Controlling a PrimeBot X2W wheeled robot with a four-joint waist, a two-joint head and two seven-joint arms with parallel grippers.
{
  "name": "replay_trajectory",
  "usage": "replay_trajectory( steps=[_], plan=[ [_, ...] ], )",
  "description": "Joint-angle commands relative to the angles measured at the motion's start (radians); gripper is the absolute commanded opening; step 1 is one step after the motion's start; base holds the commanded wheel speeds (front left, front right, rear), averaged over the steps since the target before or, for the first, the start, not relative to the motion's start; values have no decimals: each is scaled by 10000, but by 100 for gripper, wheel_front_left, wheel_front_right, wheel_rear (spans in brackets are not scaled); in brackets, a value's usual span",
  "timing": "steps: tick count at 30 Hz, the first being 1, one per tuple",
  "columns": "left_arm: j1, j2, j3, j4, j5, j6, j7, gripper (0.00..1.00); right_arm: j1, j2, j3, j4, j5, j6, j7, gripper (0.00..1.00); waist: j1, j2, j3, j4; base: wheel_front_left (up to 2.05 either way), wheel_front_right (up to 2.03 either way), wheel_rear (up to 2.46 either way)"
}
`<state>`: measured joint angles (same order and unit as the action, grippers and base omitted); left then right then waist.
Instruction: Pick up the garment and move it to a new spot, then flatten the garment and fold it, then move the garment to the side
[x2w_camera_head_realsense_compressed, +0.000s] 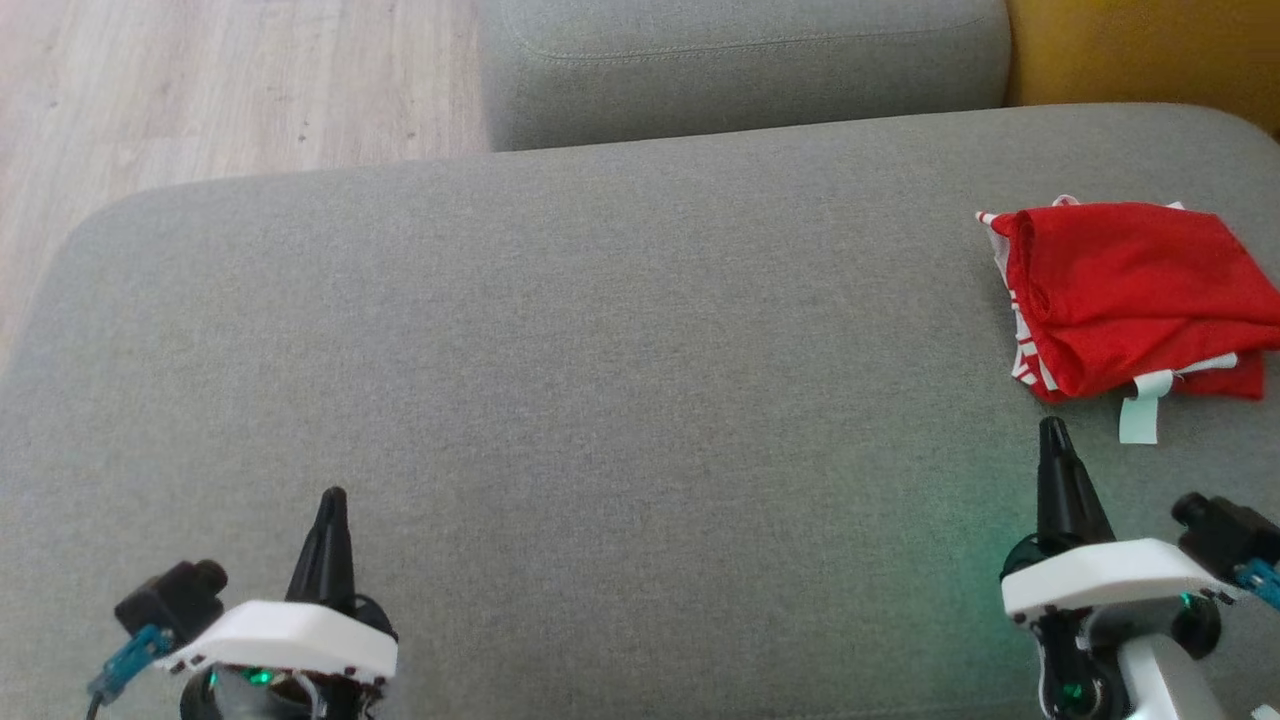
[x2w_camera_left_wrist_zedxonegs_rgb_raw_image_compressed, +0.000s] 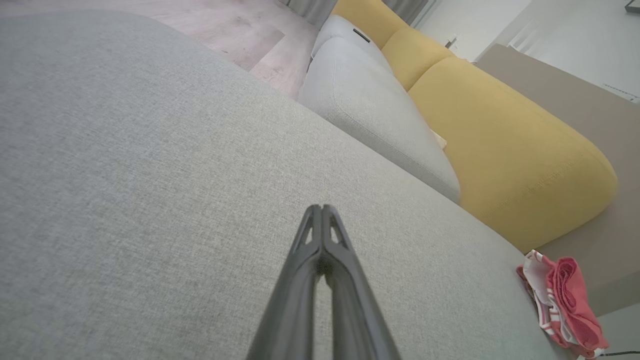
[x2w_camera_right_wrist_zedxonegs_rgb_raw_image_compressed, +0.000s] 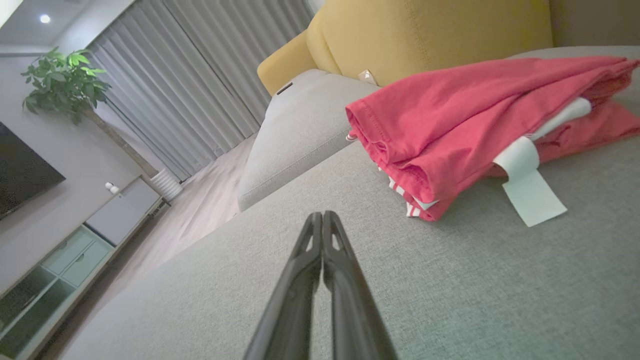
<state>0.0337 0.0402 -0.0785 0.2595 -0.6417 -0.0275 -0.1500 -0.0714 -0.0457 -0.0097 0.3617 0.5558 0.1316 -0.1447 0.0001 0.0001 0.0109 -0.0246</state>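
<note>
Presently the red garment (x2w_camera_head_realsense_compressed: 1130, 290) is seen folded in a loose bundle at the right edge of the grey cushion (x2w_camera_head_realsense_compressed: 600, 350), toward its far right corner, with a white label (x2w_camera_head_realsense_compressed: 1140, 418) spilled from its near side onto the fabric. The left gripper (x2w_camera_head_realsense_compressed: 333, 497) is held closed and empty near the cushion's near left corner, well apart from the garment. The right gripper (x2w_camera_head_realsense_compressed: 1052, 428) is likewise closed on nothing, its tip placed near the garment's near edge, beside the label.
</note>
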Motion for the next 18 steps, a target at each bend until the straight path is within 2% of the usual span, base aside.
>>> replay_trajectory(
  steps=[1, 18],
  plan=[
    [-614, 37, 263, -294, -315, -71, 95, 0, -416, -31, -24, -414, 365, -3, 80, 0, 0, -1, -1, 5, 0, 0, 0],
    [-763, 48, 570, -266, -2051, -249, 565, 0, -407, -34, -213, -555, 2251, -4, 544, 0, 0, -1, -16, 50, 0, 0, 0]
  ],
)
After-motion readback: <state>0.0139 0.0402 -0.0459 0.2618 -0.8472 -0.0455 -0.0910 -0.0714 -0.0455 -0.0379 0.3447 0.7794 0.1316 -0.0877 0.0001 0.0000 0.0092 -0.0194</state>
